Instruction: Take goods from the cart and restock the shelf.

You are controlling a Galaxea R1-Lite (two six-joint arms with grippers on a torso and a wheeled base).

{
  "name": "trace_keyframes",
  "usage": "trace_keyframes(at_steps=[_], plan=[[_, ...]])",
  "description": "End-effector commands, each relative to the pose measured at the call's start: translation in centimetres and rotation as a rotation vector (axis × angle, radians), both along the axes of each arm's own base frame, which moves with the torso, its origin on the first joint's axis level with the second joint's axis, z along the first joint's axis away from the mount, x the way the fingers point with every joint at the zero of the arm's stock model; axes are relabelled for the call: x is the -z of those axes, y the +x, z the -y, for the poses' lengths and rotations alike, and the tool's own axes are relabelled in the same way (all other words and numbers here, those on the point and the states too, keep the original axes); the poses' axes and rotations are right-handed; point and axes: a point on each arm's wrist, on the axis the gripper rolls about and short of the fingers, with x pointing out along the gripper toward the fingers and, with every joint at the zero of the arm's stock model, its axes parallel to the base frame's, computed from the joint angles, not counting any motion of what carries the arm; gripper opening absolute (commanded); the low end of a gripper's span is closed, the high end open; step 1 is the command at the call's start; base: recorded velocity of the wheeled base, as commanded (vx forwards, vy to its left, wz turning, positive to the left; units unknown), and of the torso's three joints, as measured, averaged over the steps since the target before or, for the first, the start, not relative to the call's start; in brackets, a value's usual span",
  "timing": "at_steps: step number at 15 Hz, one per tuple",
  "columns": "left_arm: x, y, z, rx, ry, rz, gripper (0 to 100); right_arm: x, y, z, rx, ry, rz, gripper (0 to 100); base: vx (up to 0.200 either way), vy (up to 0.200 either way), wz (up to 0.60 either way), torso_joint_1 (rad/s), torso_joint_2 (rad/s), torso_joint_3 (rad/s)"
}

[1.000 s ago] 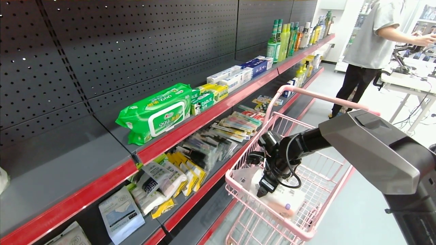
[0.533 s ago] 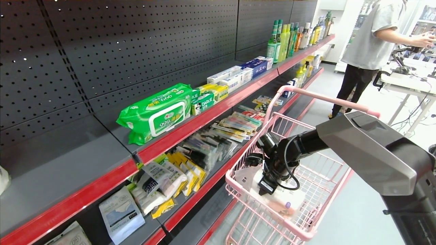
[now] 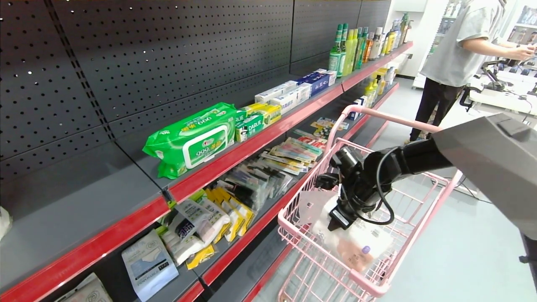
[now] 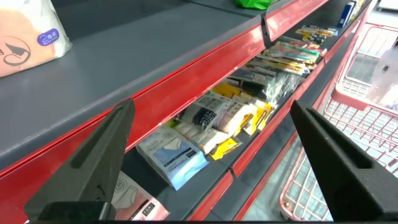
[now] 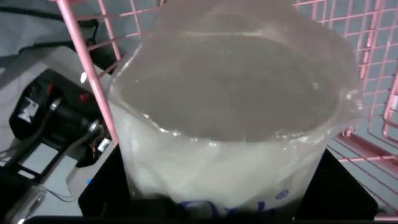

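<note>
A pink wire cart stands beside the shelf. Inside the cart, my right gripper is shut on a white plastic-wrapped tissue pack, which hangs tilted well below the cart's near rim. In the right wrist view the tissue pack sits between the dark fingers of my right gripper. My left gripper is open with nothing in it, hovering in front of the shelf's red edge. A similar tissue pack lies on the grey top shelf.
On the top shelf lie a green wipes pack, toothpaste boxes and bottles. The lower shelf holds several packets. The grey shelf stretch left of the wipes is bare. A person stands at a table behind the cart.
My right arm has swung right and slightly up, carrying the tissue pack with it inside the cart. The shelf and cart have stayed put.
</note>
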Motion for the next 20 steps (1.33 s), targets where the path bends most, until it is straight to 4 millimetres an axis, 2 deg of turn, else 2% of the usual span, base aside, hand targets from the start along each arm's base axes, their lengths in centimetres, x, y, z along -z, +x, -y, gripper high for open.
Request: trace_keyframes(at_steps=[1, 3, 6, 7, 8, 9, 10, 11, 12, 13, 16, 17, 18, 20], plan=[[0.0, 0.0, 0.0, 0.0, 0.0, 0.0, 100, -4.9, -0.6, 1.7, 0.064, 0.06, 0.105, 0, 0.0, 0.0, 0.0, 0.0, 0.0, 0.0], [0.0, 0.0, 0.0, 0.0, 0.0, 0.0, 100, -8.0, -1.7, 2.7, 0.133, 0.106, 0.169, 0, 0.0, 0.0, 0.0, 0.0, 0.0, 0.0], [0.0, 0.0, 0.0, 0.002, 0.0, 0.0, 100, -12.4, -4.4, 4.5, 0.187, 0.159, 0.264, 0, 0.0, 0.0, 0.0, 0.0, 0.0, 0.0], [0.0, 0.0, 0.0, 0.002, 0.0, 0.0, 100, -13.9, -6.0, 5.2, 0.198, 0.178, 0.301, 0, 0.0, 0.0, 0.0, 0.0, 0.0, 0.0], [0.0, 0.0, 0.0, 0.002, 0.0, 0.0, 100, -16.1, -9.1, 6.2, 0.205, 0.208, 0.358, 0, 0.0, 0.0, 0.0, 0.0, 0.0, 0.0], [0.0, 0.0, 0.0, 0.002, 0.0, 0.0, 100, -17.3, -11.1, 6.8, 0.213, 0.231, 0.405, 0, 0.0, 0.0, 0.0, 0.0, 0.0, 0.0], [0.0, 0.0, 0.0, 0.002, 0.0, 0.0, 100, -17.8, -12.2, 7.2, 0.217, 0.24, 0.437, 0, 0.0, 0.0, 0.0, 0.0, 0.0, 0.0], [0.0, 0.0, 0.0, 0.002, 0.0, 0.0, 100, -19.2, -14.9, 8.1, 0.239, 0.233, 0.527, 0, 0.0, 0.0, 0.0, 0.0, 0.0, 0.0], [0.0, 0.0, 0.0, 0.002, 0.0, 0.0, 100, -19.5, -15.9, 8.5, 0.266, 0.202, 0.563, 0, 0.0, 0.0, 0.0, 0.0, 0.0, 0.0], [0.0, 0.0, 0.0, 0.002, 0.0, 0.0, 100, -19.9, -18.2, 9.3, 0.334, 0.187, 0.625, 0, 0.0, 0.0, 0.0, 0.0, 0.0, 0.0], [0.0, 0.0, 0.0, 0.002, 0.0, 0.0, 100, -21.2, -24.0, 11.4, 0.424, 0.349, 0.851, 0, 0.0, 0.0, 0.0, 0.0, 0.0, 0.0], [0.0, 0.0, 0.0, 0.002, 0.0, 0.0, 100, -21.1, -25.2, 11.7, 0.422, 0.358, 0.88, 0, 0.0, 0.0, 0.0, 0.0, 0.0, 0.0], [0.0, 0.0, 0.0, 0.002, 0.0, 0.0, 100, -20.4, -29.5, 13.2, 0.456, 0.32, 0.975, 0, 0.0, 0.0, 0.0, 0.0, 0.0, 0.0], [0.0, 0.0, 0.0, 0.002, 0.0, 0.0, 100, -18.5, -33.7, 14.7, 0.545, 0.223, 1.074, 0, 0.0, 0.0, 0.0, 0.0, 0.0, 0.0]])
